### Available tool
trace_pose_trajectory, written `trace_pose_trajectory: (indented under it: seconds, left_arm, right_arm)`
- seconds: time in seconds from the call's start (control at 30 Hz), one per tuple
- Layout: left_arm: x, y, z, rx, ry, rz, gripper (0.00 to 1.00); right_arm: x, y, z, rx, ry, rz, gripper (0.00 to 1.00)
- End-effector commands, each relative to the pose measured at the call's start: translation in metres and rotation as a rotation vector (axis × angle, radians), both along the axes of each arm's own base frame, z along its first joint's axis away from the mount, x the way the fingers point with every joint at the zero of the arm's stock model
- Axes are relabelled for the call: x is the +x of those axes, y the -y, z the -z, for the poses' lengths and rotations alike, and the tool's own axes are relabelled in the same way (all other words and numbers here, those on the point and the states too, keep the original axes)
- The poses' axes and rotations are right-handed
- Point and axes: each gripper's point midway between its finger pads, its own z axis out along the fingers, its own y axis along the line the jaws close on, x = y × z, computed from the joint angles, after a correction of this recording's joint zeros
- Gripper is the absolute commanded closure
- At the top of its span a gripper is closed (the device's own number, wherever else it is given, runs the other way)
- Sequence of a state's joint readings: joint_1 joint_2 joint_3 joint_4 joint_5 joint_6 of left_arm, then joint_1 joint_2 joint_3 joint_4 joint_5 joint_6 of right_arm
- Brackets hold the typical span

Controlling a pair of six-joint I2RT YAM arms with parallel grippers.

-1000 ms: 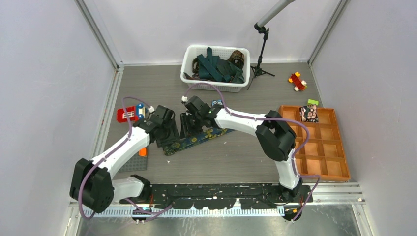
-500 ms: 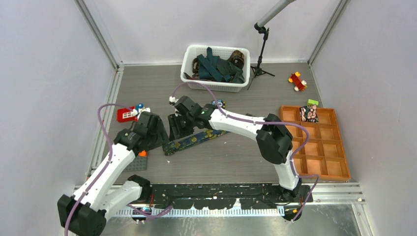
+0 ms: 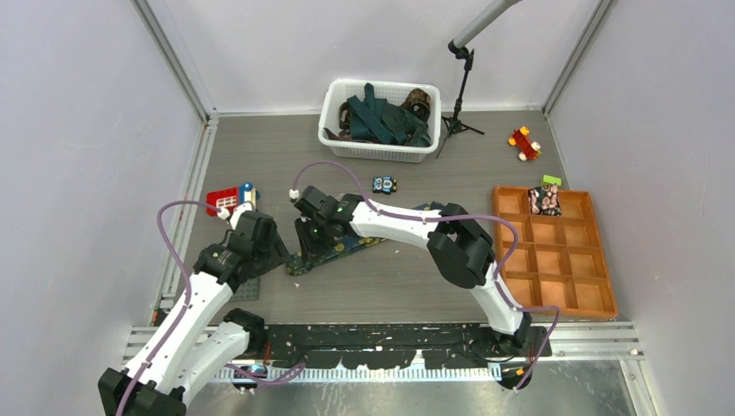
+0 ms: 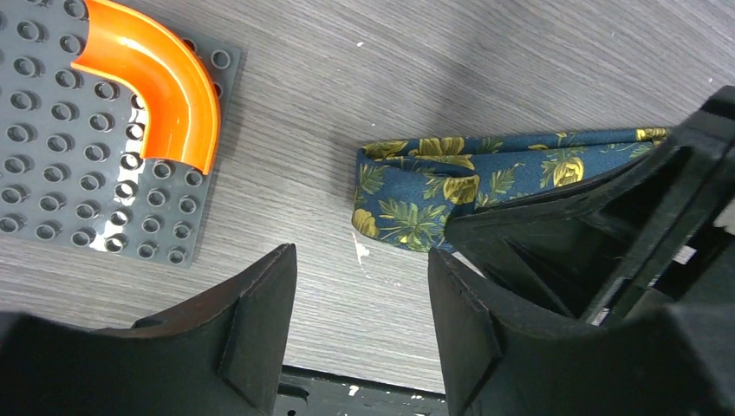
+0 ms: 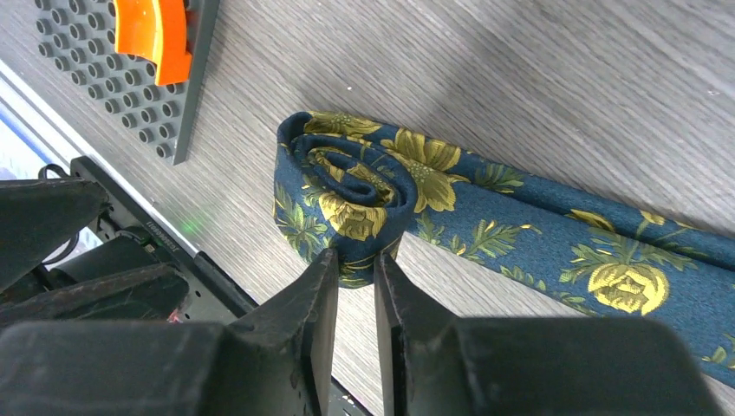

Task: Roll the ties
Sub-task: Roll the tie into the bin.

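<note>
Right pincer (image 5: 355,260): fingers nearly together, pinching the lower edge of the tie's (image 5: 416,169) rolled end. The unrolled length runs off to its right, flat on the tabletop (image 5: 563,78). Left pincer (image 4: 360,286): spread wide, holding nothing. The rolled end lies just ahead of its gap, not touching it. Grey baseplate (image 4: 61,173) lies ahead and to its left.

The right gripper (image 3: 312,238) is sliding left along the flowered tie (image 5: 520,225), and within 1 second it is reaching the left end, where its fingers (image 5: 322,286) are pinching the rolled tip. The left gripper (image 4: 360,269) is backing away leftward and nearer, jaws apart, its arm swinging low.
</note>
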State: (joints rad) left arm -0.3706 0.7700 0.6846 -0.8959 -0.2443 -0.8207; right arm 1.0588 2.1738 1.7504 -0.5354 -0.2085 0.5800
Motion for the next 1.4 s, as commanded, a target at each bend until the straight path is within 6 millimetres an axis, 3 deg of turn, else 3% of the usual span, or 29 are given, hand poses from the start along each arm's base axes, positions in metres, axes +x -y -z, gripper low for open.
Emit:
trace_pose_trajectory:
  seconds: [0.0, 0.27, 0.5, 0.77, 1.37]
  left_arm:
    - [0.004, -0.002, 0.003, -0.003, 0.014, -0.035, 0.42]
    - [0.005, 0.006, 0.023, -0.035, 0.004, -0.013, 0.43]
    - [0.013, 0.020, 0.038, -0.114, 0.030, 0.031, 0.43]
    - [0.018, 0.021, 0.048, -0.175, 0.040, 0.039, 0.42]
    - [0.041, 0.024, 0.053, -0.251, 0.143, 0.122, 0.41]
  right_arm:
    - [0.009, -0.002, -0.011, 0.002, 0.053, 0.016, 0.75]
    - [0.015, 0.007, 0.004, -0.039, 0.081, 0.015, 0.80]
    - [0.021, 0.008, 0.019, -0.040, 0.096, 0.005, 0.80]
    - [0.024, 0.012, 0.034, -0.048, 0.089, 0.003, 0.81]
    - [0.036, 0.007, 0.027, -0.015, 0.088, 0.012, 0.81]
